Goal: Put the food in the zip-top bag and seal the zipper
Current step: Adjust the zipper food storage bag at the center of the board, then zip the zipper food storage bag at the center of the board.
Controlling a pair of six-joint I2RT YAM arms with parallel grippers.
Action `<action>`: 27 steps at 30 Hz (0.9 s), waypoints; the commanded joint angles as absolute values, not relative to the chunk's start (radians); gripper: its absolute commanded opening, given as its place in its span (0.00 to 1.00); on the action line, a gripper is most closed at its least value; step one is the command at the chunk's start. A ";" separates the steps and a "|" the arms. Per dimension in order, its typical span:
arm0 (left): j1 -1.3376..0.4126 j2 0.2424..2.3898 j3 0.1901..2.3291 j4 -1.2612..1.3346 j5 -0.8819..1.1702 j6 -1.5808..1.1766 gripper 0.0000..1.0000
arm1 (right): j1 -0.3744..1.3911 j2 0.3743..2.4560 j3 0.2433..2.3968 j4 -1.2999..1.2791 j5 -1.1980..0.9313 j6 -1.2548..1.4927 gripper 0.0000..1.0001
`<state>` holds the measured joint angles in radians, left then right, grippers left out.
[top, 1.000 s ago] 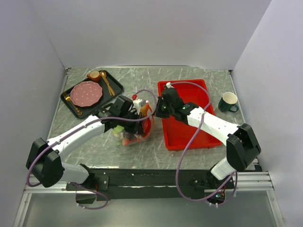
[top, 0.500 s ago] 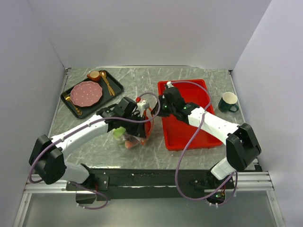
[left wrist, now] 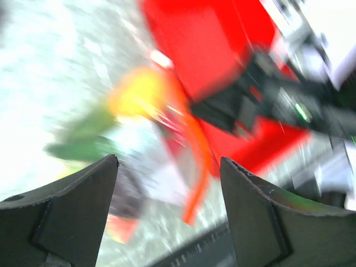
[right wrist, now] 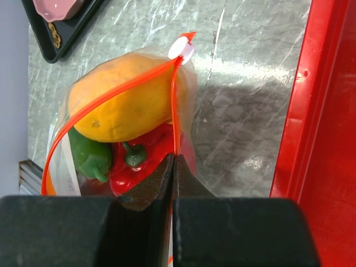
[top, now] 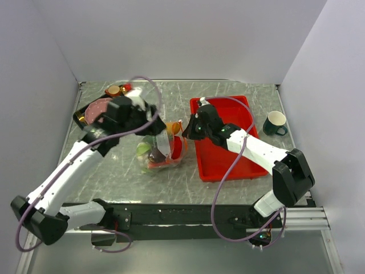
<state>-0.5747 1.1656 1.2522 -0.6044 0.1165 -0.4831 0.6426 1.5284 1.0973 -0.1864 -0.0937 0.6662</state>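
Right pincer (right wrist: 173, 160) is clamped shut on the zipper (right wrist: 173, 122), pinching one orange-red lip of the bag (right wrist: 187, 94) right at its tips. The bag lies on the worktop (right wrist: 250, 83) just under and ahead of that pincer, w/ the food inside. The yellow fruit (right wrist: 125, 108) is just past the tips. The red piece (right wrist: 139, 164) and green piece (right wrist: 86, 156) sit beside the tips, on the side away from the red tray (right wrist: 328, 139). The zipper looks unsealed: two lips spread in a V from the white slider (right wrist: 182, 49) at the far corner, fruit bulging between them.

Left pincer (left wrist: 168, 164) is wide open w/ nothing in it, hanging above the bag. Its view is too blurred for detail.

Judgement: loading prob. done, so sealing is the step. To do it well:
- The right pincer should act as anchor, lip taut but bag low so nothing tips out.
- The left pincer should come down square on the slider, not the floppy film.
- Drag the slider slowly along the strip toward the open end.
- The fruit bulge may stop the lips meeting, so nudge it deeper first if needed.

Further out, a mug (top: 275, 123) stands beyond the red tray. A black tray (right wrist: 78, 25) w/ a pink plate (right wrist: 58, 5) lies well past the bag, opposite side.
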 commanded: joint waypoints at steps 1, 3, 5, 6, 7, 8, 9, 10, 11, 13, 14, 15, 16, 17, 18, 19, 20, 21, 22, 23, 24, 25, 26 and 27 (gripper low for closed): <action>-0.407 1.163 1.233 -0.531 0.131 -0.473 0.79 | 0.635 1.477 1.143 -0.161 -0.058 0.627 0.04; -0.350 1.198 1.218 -0.491 0.167 -0.454 0.79 | 0.637 1.471 1.146 -0.164 -0.052 0.620 0.04; -0.319 1.253 1.213 -0.413 0.260 -0.439 0.79 | 0.640 1.467 1.149 -0.166 -0.045 0.606 0.04; -0.307 1.275 1.210 -0.382 0.296 -0.442 0.79 | 0.638 1.462 1.149 -0.167 -0.043 0.601 0.05; -0.295 1.298 1.201 -0.286 0.343 -0.445 0.78 | 0.640 1.459 1.149 -0.164 -0.041 0.588 0.04; -0.275 1.348 1.194 -0.249 0.438 -0.463 0.76 | 0.643 1.456 1.146 -0.163 -0.041 0.584 0.04; -0.267 1.373 1.193 -0.214 0.475 -0.472 0.76 | 0.641 1.448 1.144 -0.160 -0.044 0.574 0.04; -0.261 1.396 1.187 -0.118 0.527 -0.479 0.75 | 0.643 1.444 1.143 -0.150 -0.048 0.568 0.04; -0.252 1.441 1.168 -0.071 0.598 -0.506 0.74 | 0.644 1.436 1.137 -0.144 -0.051 0.563 0.05; -0.245 1.509 1.143 0.042 0.676 -0.528 0.74 | 0.646 1.425 1.135 -0.137 -0.054 0.549 0.05; -0.239 1.532 1.137 0.120 0.705 -0.554 0.74 | 0.646 1.424 1.137 -0.137 -0.058 0.545 0.05; -0.235 1.558 1.140 0.153 0.771 -0.567 0.73 | 0.644 1.425 1.140 -0.140 -0.060 0.534 0.05; -0.235 1.604 1.140 0.187 0.800 -0.584 0.72 | 0.646 1.428 1.144 -0.147 -0.061 0.529 0.05; -0.235 1.623 1.140 0.252 0.824 -0.603 0.73 | 0.647 1.430 1.153 -0.150 -0.064 0.525 0.05; -0.235 1.640 1.135 0.285 0.859 -0.620 0.72 | 0.647 1.433 1.157 -0.153 -0.071 0.522 0.05; -0.233 1.663 1.128 0.329 0.879 -0.639 0.73 | 0.649 1.434 1.157 -0.150 -0.074 0.520 0.05; -0.233 1.673 1.109 0.371 0.900 -0.673 0.73 | 0.647 1.433 1.155 -0.147 -0.077 0.520 0.05; -0.233 1.684 1.100 0.458 0.917 -0.698 0.74 | 0.649 1.436 1.157 -0.147 -0.078 0.520 0.05; -0.232 1.706 1.094 0.498 0.945 -0.724 0.74 | 0.649 1.436 1.157 -0.149 -0.078 0.520 0.05; -0.232 1.719 1.077 0.543 0.957 -0.783 0.74 | 0.649 1.437 1.160 -0.147 -0.078 0.520 0.05; -0.232 1.730 1.069 0.648 0.977 -0.814 0.74 | 0.650 1.439 1.160 -0.146 -0.080 0.522 0.05; -0.232 1.753 1.060 0.693 1.015 -0.843 0.74 | 0.649 1.440 1.163 -0.146 -0.081 0.522 0.05; -0.232 1.762 1.036 0.742 1.025 -0.895 0.73 | 0.650 1.439 1.164 -0.147 -0.083 0.520 0.05; -0.232 1.769 1.022 0.774 1.029 -0.911 0.72 | 0.650 1.442 1.167 -0.147 -0.084 0.520 0.05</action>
<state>-0.2348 1.7393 1.0657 0.4526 0.8944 -0.7513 0.6437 1.4773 1.1110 -0.1871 -0.0803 0.5373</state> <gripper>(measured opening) 0.736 0.055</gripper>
